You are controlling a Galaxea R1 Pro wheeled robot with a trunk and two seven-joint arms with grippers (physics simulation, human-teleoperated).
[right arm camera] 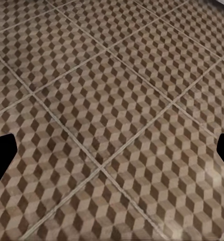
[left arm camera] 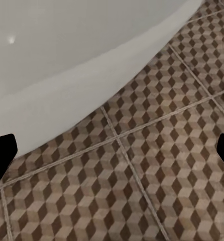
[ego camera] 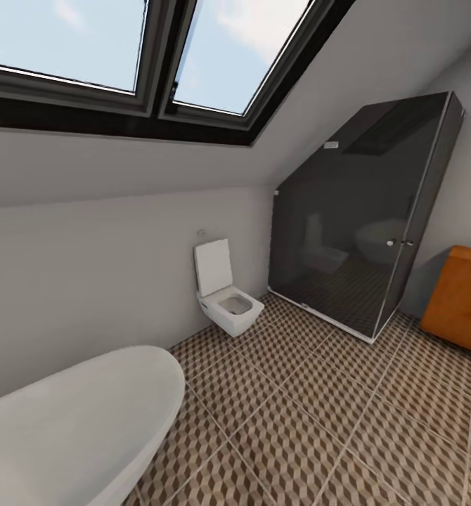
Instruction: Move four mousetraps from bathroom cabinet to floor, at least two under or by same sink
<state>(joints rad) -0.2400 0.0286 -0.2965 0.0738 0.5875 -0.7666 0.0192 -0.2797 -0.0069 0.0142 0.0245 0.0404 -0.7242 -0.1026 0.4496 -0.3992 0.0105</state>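
Head view: one orange-brown cabinet (ego camera: 460, 299), drawers closed, contents hidden. Left gripper (left arm camera: 112, 150) spread beside one bathtub (left arm camera: 67, 60); right gripper (right arm camera: 112, 150) spread over bathroom floor (right arm camera: 112, 100).

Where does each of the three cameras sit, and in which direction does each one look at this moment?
Head view: from the robot's head, forward and down across the bathroom floor to the toilet, the dark shower cabin, the cabinet and the bathtub.
Left wrist view: near the left pincer, down at the bathtub edge and tiles; dark fingertips at both sides.
Right wrist view: near the right pincer, down at tiles; dark fingertips at both sides.
Shared: all three show the cube-pattern floor; head and left wrist share the bathtub.
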